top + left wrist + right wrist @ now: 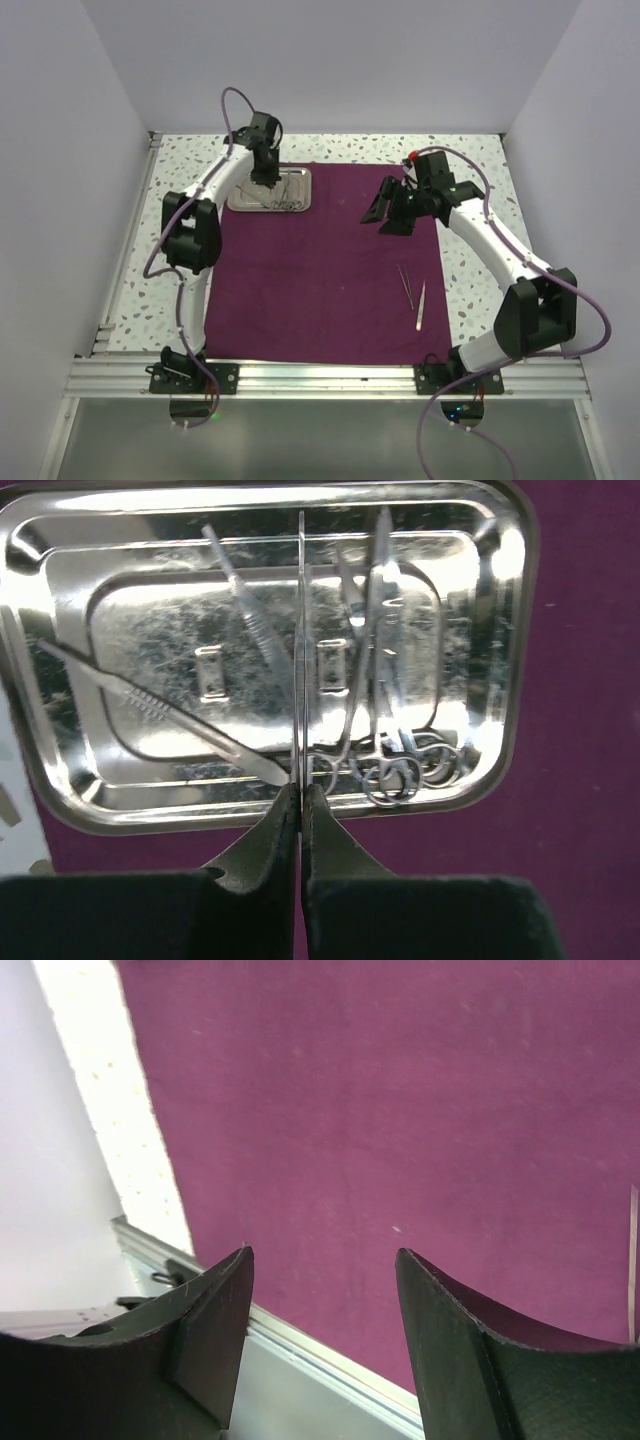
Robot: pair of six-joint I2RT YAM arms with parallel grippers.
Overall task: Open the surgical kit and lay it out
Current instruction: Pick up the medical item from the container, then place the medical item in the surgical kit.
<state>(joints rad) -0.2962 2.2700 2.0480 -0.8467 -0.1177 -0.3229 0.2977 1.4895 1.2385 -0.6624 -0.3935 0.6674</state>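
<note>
Left jaws pinched on a thin silver instrument [300, 630] lying lengthwise straight ahead of them, over the steel tray [243, 202] near the counter's far-left corner; right jaws apart, well away.

Top view: bright, even overhead light washing over white walls [330, 60]; arms [200, 230] throwing only faint, soft shadows onto cloth wrap [320, 280]. Left wrist view: steel tray [505, 650] glaring hard, white hotspots blowing out along rim, reflections muddling instruments [390, 730]; thin steel instrument [300, 630] showing as bright sliver; left gripper [300, 792] blurring, near-black. Right wrist view: right gripper [322, 1252] sitting dark, underexposed; bare tabletop [120, 1110] washing out white.
</note>
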